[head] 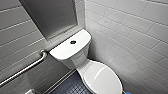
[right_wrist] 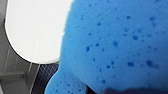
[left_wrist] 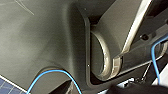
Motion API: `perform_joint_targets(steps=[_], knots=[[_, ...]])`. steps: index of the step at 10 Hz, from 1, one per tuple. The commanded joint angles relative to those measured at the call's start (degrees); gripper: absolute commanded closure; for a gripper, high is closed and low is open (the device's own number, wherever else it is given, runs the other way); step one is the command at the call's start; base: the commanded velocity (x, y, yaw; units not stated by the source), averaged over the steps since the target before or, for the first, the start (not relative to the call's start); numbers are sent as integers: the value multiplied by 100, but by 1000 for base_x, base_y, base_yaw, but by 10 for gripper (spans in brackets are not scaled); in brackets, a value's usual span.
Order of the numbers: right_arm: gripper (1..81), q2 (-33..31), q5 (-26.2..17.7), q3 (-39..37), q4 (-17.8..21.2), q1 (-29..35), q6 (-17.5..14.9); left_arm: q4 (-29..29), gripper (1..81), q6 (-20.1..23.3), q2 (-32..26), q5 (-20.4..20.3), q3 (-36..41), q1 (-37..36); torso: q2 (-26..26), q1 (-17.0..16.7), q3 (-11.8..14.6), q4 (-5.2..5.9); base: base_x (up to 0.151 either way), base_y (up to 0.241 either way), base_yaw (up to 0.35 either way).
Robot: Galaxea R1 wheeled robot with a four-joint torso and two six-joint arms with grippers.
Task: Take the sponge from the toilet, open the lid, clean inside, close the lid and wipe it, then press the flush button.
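Observation:
The white toilet (head: pixel 75 61) stands in the corner with its oval lid (head: pixel 105 80) down. The flat tank top (head: pixel 67 48) carries a dark round flush button (head: pixel 73 42). In the right wrist view the bright blue, pitted sponge (right_wrist: pixel 117 45) looms very close, held by my right gripper beside the rounded edge of the lid (right_wrist: pixel 37 30), with dark floor beneath. A sliver of blue sponge (head: pixel 128 93) peeks in by the front right of the bowl. My left gripper holds nothing that I can see.
A steel grab bar (head: pixel 25 70) runs along the tiled left wall. A grey panel (head: pixel 52 15) hangs above the tank. White tiled wall (head: pixel 130 32) stands close on the toilet's right. Dark blue mosaic floor (head: pixel 72 86) lies left of the bowl.

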Motion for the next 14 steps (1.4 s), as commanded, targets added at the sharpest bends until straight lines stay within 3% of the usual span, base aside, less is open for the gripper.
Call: perform_joint_targets(steps=[1,4,7,11,14], knots=[[811,-648,388,505,-77,-498,-31,-11,10,40,7,441,40,126,0,0,0,0,0,0,0],[811,-1079,653,1218,-95,-1062,-31,-11,10,40,7,441,40,126,-2,0,0,0,0,0,0],[811,-1395,523,1630,-69,-711,-49,-2,10,40,7,380,40,126,-2,0,0,0,0,0,0],[811,-1387,-832,2123,-51,904,13,-2,10,40,7,371,40,126,-2,0,0,0,0,0,0],[811,-546,-1771,1712,-42,2136,73,-11,10,40,7,371,40,126,-2,0,0,0,0,0,0]])
